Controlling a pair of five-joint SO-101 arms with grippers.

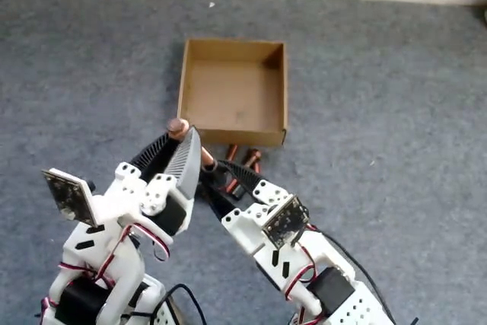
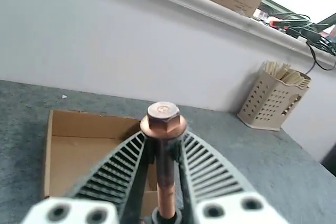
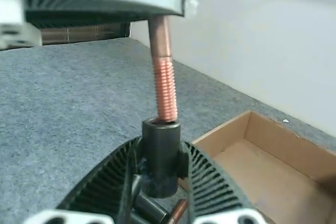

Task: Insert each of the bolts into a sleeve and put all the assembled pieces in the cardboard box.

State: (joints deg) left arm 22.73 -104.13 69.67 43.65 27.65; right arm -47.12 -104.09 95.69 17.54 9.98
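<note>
My left gripper (image 2: 164, 142) is shut on a copper bolt (image 2: 163, 120), hex head up, shaft running down between the ribbed fingers (image 2: 113, 174). From above, this gripper (image 1: 183, 144) hangs just in front of the cardboard box (image 1: 232, 93). My right gripper (image 3: 161, 157) is shut on a black sleeve (image 3: 161, 148), held upright right under the bolt. The bolt's threaded tip (image 3: 166, 98) sits at the sleeve's mouth, just entering it. The box (image 3: 273, 156) holds nothing.
Loose copper bolts (image 1: 243, 157) and dark sleeves (image 3: 149, 207) lie on the grey carpet against the box's front wall, under both grippers. A beige perforated holder (image 2: 273, 98) stands by the white wall. Bare carpet spreads on both sides.
</note>
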